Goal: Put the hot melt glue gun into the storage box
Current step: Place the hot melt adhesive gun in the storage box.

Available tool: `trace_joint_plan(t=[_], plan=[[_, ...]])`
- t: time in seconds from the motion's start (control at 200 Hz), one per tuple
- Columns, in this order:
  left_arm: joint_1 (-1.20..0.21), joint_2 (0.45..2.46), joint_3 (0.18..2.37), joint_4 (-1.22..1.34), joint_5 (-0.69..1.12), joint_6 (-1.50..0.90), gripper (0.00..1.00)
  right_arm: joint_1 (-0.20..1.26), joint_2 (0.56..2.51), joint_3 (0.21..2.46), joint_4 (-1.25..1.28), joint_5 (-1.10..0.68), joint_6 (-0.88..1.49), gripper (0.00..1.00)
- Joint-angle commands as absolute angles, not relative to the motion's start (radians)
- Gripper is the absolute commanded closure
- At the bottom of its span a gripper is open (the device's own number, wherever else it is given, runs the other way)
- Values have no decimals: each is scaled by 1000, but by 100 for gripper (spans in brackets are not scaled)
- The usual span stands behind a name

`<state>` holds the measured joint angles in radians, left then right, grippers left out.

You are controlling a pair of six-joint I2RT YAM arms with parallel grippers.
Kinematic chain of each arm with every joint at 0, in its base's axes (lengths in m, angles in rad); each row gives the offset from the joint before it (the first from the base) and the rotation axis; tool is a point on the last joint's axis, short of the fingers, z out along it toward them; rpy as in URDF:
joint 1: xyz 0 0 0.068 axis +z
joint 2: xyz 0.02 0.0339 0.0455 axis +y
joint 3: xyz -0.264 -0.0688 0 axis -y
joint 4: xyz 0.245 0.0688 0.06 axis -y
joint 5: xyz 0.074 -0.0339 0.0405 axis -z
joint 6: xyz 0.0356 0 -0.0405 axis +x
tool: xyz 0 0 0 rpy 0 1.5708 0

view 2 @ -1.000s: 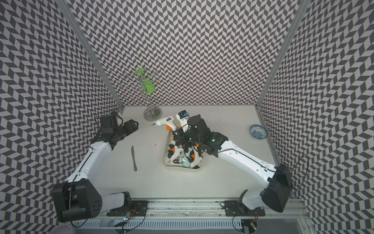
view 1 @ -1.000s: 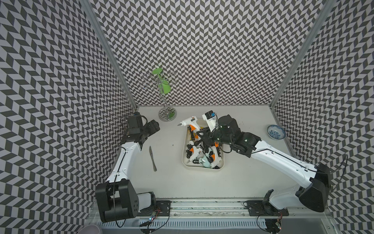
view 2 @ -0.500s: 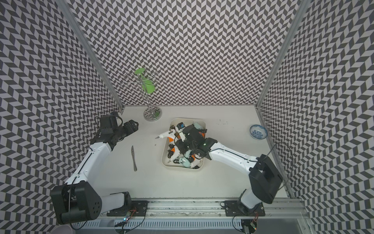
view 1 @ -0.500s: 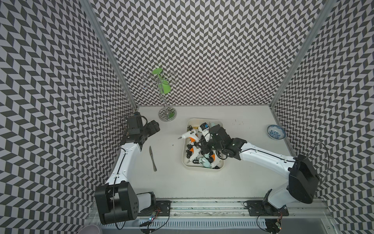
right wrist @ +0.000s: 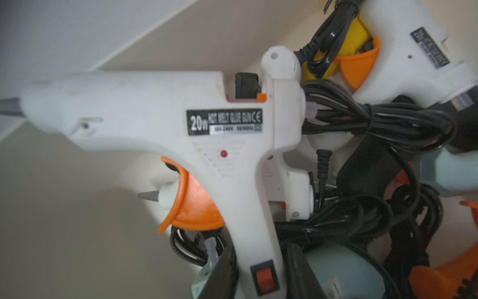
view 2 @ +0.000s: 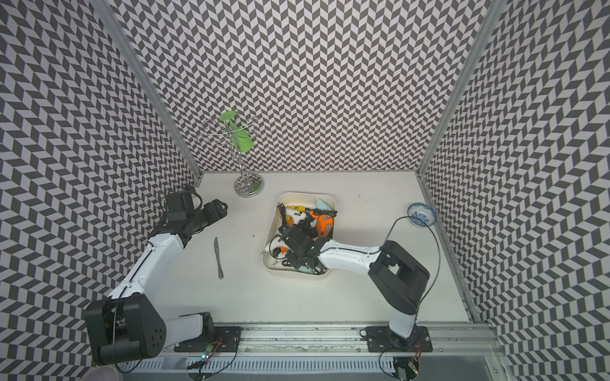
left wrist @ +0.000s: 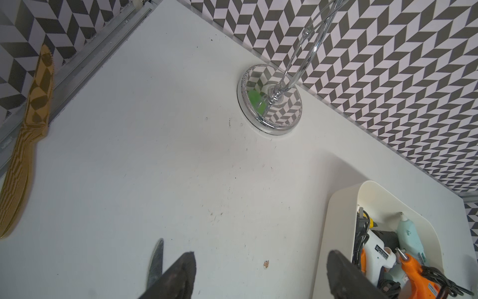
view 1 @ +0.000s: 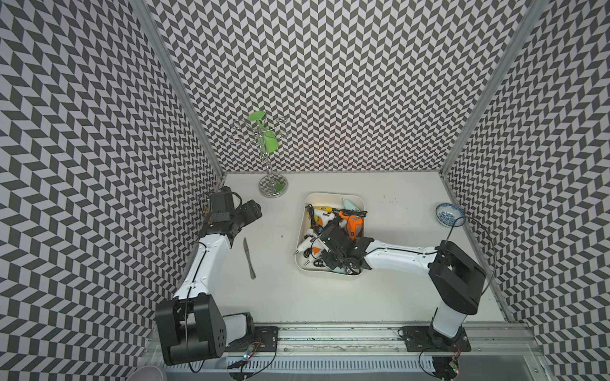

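Plastic hot melt glue gun (right wrist: 160, 114), smooth white with an orange trigger, is pinched at the handle by the right fingers (right wrist: 300, 274), set narrow. It sits on the pile inside the cream, round-cornered storage box (view 1: 333, 194), nozzle tip over the rim. Left fingers (left wrist: 178, 274) are wide, empty, above the bench (view 1: 379, 297). Gun count unclear, since black cords and the arm hide part of the pile. One steel knife (view 1: 249, 257), one patterned bowl (view 1: 449, 214), one chrome stand (view 1: 272, 186).

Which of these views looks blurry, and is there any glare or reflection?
Right wrist view: the white glue gun blurs toward its nozzle, label readable. Left wrist view: sharp; the chrome stand base mirrors the wall pattern. Both top views: evenly lit, faint shadows.
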<state>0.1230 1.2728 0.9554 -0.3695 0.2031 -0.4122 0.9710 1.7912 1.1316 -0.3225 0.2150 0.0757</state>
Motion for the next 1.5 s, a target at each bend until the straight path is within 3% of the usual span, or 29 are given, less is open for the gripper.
trace_joint_plan(t=[0.0,0.461,0.641,0.741,1.011,1.181,1.296,1.387,1.497], plan=[[125,1282,937,-341,215,-397,17,985,1841,1118,-428,351,43,94],[125,1307,939,-326,237,-364,17,973,1767,1092,-534,331,-31,90],[123,1313,941,-316,261,-354,16,973,1823,1181,-575,292,-41,68],[119,1308,940,-303,280,-340,16,973,1816,1197,-570,278,-33,48],[103,1293,923,-244,314,-334,14,949,1692,1233,-511,245,-31,7],[88,1278,904,-197,315,-324,14,852,1646,1306,-480,194,-31,6],[78,1265,889,-166,312,-315,14,694,1622,1311,-394,142,45,8],[71,1269,886,-164,310,-314,14,570,1646,1291,-321,77,93,24],[60,1265,876,-164,305,-310,14,522,1704,1295,-309,51,85,46]])
